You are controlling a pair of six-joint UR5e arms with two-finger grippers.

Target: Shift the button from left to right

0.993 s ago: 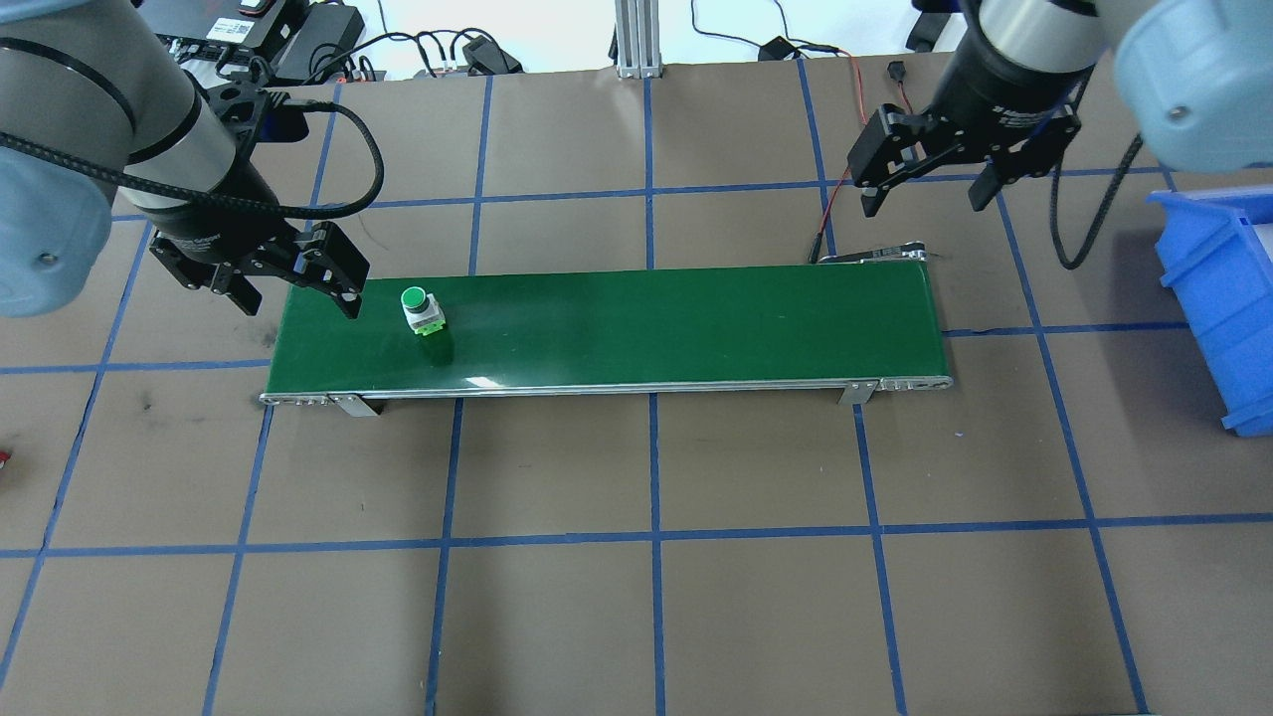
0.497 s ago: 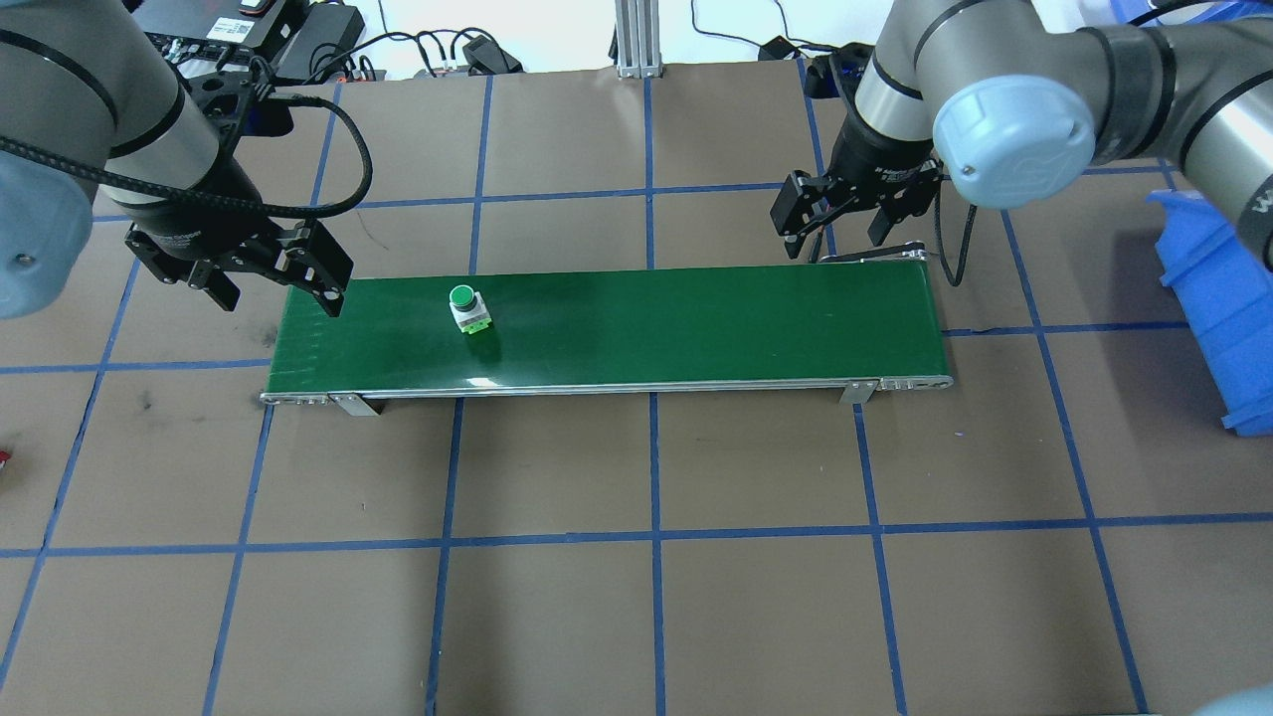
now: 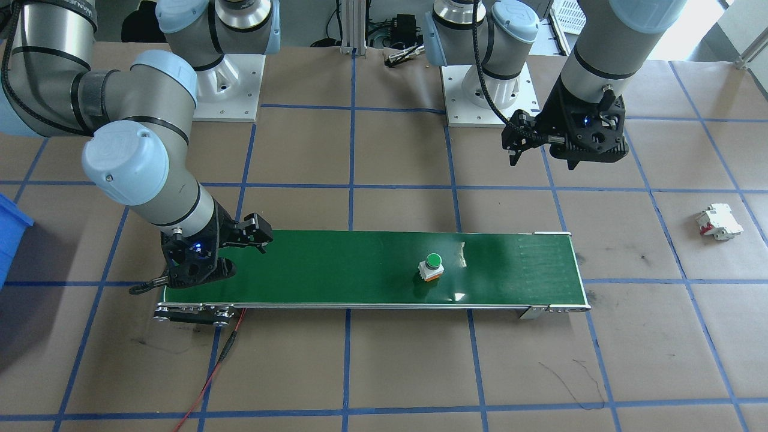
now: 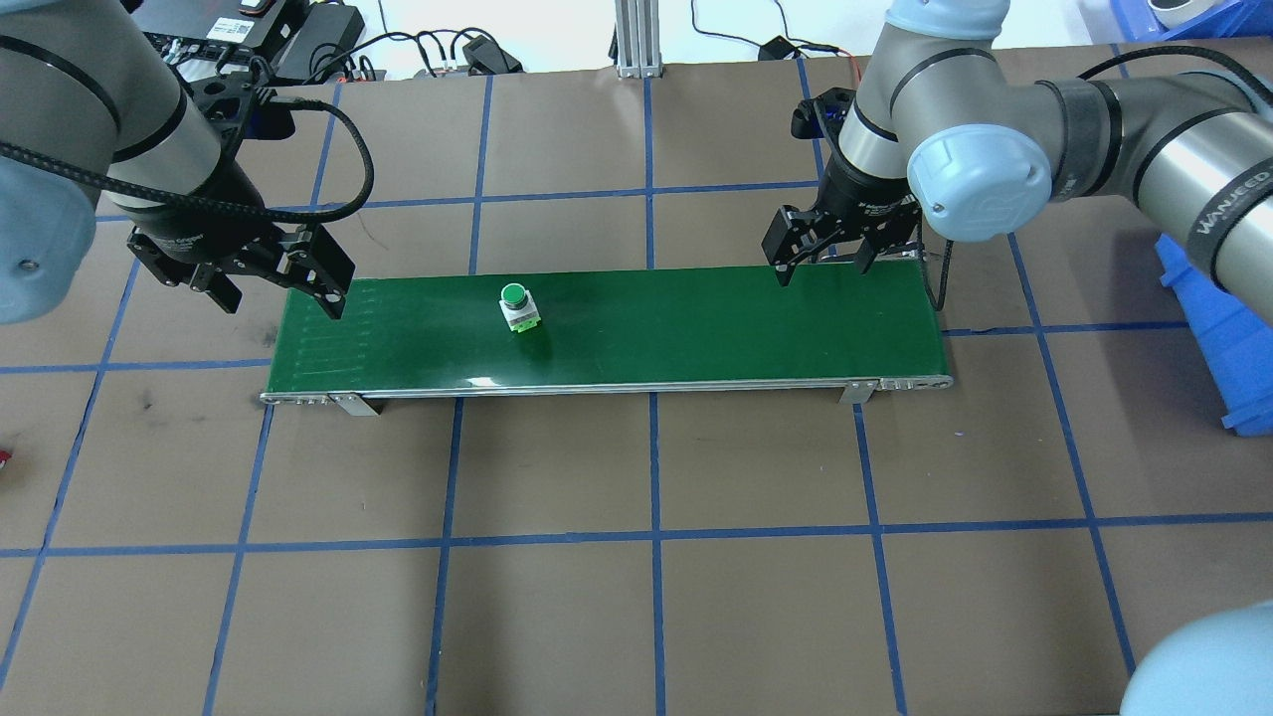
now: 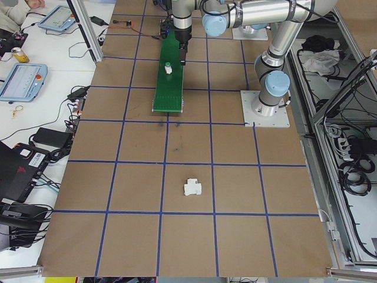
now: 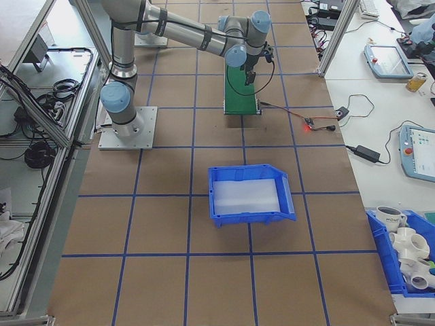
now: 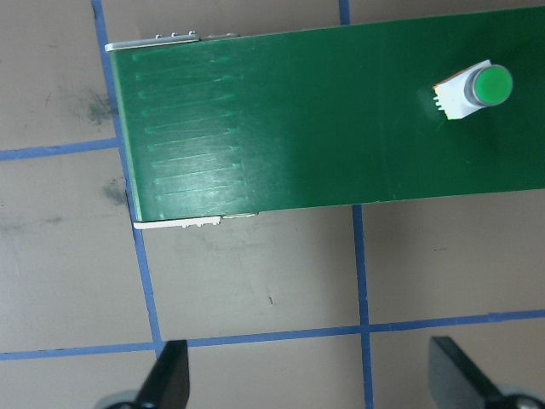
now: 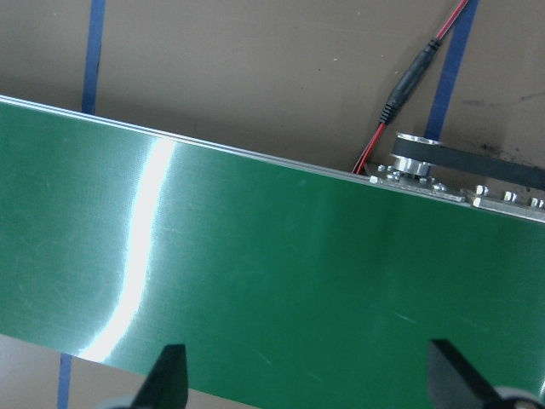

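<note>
The button point(image 4: 517, 305) stands upright on the green conveyor belt point(image 4: 696, 328), green cap up, in the belt's left half and clear of both grippers. In the front-facing view it appears right of the belt's middle point(image 3: 431, 266). The left gripper point(image 4: 271, 276) hangs over the table just off the belt's left end, fingers spread wide and holding nothing; its wrist camera shows both fingertips point(image 7: 168, 377) apart above bare brown paper, with the button at the upper right of that view point(image 7: 473, 90). The right gripper point(image 4: 824, 261) hangs above the back edge of the belt near its right end, fingers likewise spread and empty. A blue bin point(image 4: 1218, 308) sits on the table beyond the belt's right end. A white breaker point(image 3: 718, 221) lies on the table well apart from the belt, past its left end.
</note>
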